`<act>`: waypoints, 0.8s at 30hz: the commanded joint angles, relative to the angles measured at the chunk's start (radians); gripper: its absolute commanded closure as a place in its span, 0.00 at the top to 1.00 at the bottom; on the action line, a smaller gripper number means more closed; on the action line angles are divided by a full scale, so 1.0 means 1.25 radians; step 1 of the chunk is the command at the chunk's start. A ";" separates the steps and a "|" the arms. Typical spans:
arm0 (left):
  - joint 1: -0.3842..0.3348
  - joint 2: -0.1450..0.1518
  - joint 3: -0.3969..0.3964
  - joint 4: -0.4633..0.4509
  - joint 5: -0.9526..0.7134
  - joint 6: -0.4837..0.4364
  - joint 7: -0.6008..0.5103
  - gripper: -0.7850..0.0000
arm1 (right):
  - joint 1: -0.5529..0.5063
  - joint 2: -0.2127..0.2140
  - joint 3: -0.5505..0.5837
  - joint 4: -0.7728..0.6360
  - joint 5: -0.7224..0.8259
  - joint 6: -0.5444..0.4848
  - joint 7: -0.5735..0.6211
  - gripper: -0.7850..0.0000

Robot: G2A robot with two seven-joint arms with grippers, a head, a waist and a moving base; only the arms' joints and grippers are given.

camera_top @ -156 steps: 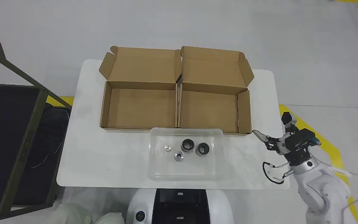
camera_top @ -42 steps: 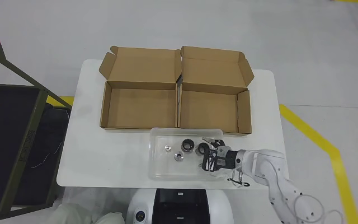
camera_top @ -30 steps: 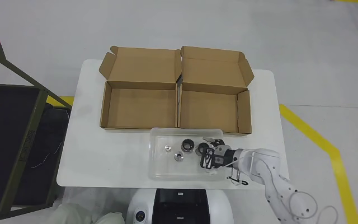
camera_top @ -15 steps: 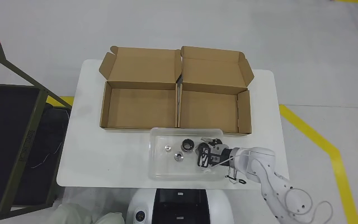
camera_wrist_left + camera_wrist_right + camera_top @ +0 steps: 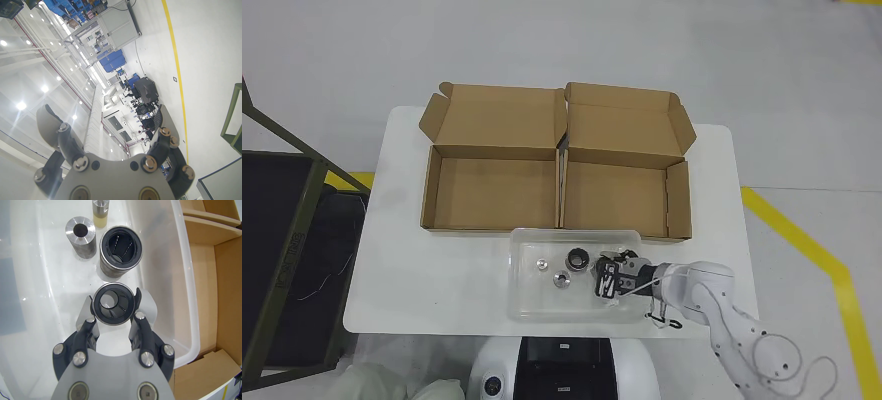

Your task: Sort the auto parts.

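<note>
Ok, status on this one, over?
Right gripper shut on bearing, upright in tray. Left gripper open, empty. Second bearing close by, apart.

There are four auto parts in one tray (image 5: 181, 275): two black-rimmed bearings, the first bearing (image 5: 114, 306) and the second bearing (image 5: 121, 251), one steel sleeve (image 5: 80, 230) and one small pin (image 5: 100, 211). There are two cardboard boxes, box one (image 5: 492, 195) and box two (image 5: 617, 200), on one table (image 5: 402, 250).
</note>
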 commanded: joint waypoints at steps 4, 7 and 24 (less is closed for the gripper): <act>0.000 0.000 0.000 0.000 0.000 0.000 0.000 1.00 | -0.006 0.005 0.016 -0.042 0.017 -0.009 0.016 0.00; 0.000 0.000 0.000 0.000 0.000 0.000 0.000 1.00 | -0.012 0.009 0.030 -0.074 0.028 -0.016 0.028 0.00; 0.000 0.000 0.000 0.000 0.000 0.000 0.000 1.00 | -0.021 0.021 0.079 -0.204 0.100 0.013 0.028 0.00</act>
